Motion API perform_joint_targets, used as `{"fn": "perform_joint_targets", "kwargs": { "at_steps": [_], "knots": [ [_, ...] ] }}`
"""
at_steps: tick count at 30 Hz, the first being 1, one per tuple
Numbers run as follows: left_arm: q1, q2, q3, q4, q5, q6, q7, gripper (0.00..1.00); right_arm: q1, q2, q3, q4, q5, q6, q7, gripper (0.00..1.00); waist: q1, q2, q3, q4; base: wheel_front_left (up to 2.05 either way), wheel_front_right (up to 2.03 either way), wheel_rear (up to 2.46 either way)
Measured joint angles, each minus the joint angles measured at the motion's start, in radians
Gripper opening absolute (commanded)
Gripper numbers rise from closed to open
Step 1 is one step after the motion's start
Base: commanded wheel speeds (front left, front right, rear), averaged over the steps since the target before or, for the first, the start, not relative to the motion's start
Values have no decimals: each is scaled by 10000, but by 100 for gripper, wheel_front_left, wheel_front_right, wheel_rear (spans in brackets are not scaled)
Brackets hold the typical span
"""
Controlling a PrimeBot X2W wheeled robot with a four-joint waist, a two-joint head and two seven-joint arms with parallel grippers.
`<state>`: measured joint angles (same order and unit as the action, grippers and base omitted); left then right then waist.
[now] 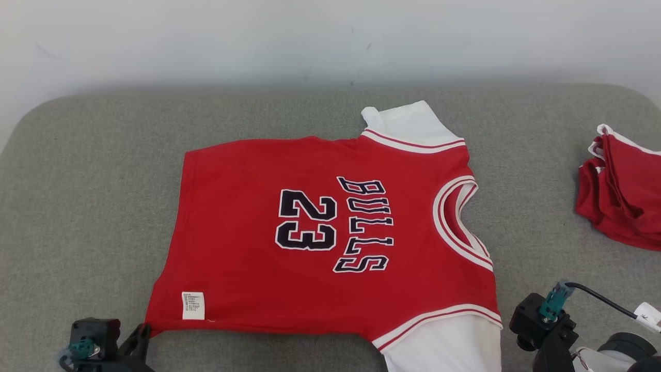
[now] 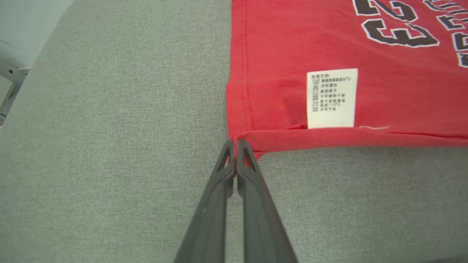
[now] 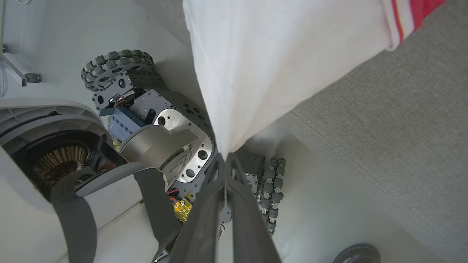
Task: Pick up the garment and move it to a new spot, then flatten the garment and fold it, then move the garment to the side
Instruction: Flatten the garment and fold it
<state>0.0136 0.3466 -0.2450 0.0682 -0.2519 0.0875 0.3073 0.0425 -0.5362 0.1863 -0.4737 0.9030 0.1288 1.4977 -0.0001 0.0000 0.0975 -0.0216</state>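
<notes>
The garment [image 1: 310, 232] is a red jersey with dark "BULLS 23" lettering and white sleeves, lying spread flat on the grey padded table [image 1: 93, 206]. My left gripper [image 1: 143, 330] is shut on the near left hem corner, beside the white care label [image 2: 331, 98]; in the left wrist view its fingertips [image 2: 235, 146] pinch the red edge. In the right wrist view my right gripper [image 3: 225, 157] is shut on the tip of the near white sleeve [image 3: 278, 58], which hangs past the table's front edge. The right arm's wrist [image 1: 542, 320] shows at the lower right of the head view.
A pile of folded red garments [image 1: 625, 196] lies at the table's right edge. A pale wall stands behind the table. Under the front edge, my wheeled base [image 3: 146, 109] and the white floor are in the right wrist view.
</notes>
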Motion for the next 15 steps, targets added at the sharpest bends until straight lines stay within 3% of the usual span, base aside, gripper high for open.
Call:
{"fn": "perform_joint_targets", "kwargs": {
  "at_steps": [15],
  "knots": [
    [-4,29,-127,-113,-111,0,92,0,-195,163,-56,-244,-69,0,-13,0,2,0,147,93,0,0,0]
  ]
}}
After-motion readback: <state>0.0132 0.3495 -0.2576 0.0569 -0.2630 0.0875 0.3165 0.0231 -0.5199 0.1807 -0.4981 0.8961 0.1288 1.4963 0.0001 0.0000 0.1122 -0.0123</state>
